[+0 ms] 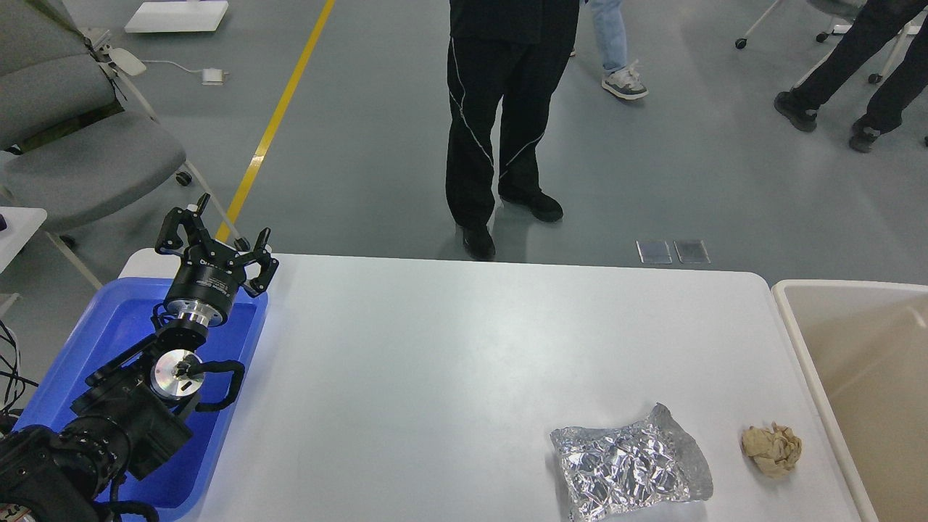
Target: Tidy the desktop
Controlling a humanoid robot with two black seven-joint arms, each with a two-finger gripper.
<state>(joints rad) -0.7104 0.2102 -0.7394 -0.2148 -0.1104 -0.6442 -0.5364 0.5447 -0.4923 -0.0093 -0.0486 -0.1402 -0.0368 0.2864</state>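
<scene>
A: Where was the left gripper [217,235] at that moment, and what did it hold?

B: It was raised over the far end of the blue tray [109,326], near the far left corner of the desktop [449,348]. Its two fingers [174,228] were spread wide apart, and nothing was between them.

A: And the right gripper?

B: It was not in the view, so I could say nothing about it.

A: Where was the desktop relative to the open jaws?

B: It stretched away to the right of the jaws and toward the robot. Most of it was bare.

A: What was left on it?

B: Two things, both well apart from the jaws, at the near right corner. One was a crumpled foil bag [629,464]. The other was a small ball of crumpled brownish paper [771,449], just beside the bag, on the side away from the jaws. The beige bin [812,348] stood beyond the right edge of the desktop, near the paper ball.

A: So how far was the task?

B: I judged it as nearly done but not finished, because only these two pieces of rubbish were on the surface. Both probably belonged in the beige bin. What was inside the blue tray I could not tell, because the arm covered part of it.
</scene>
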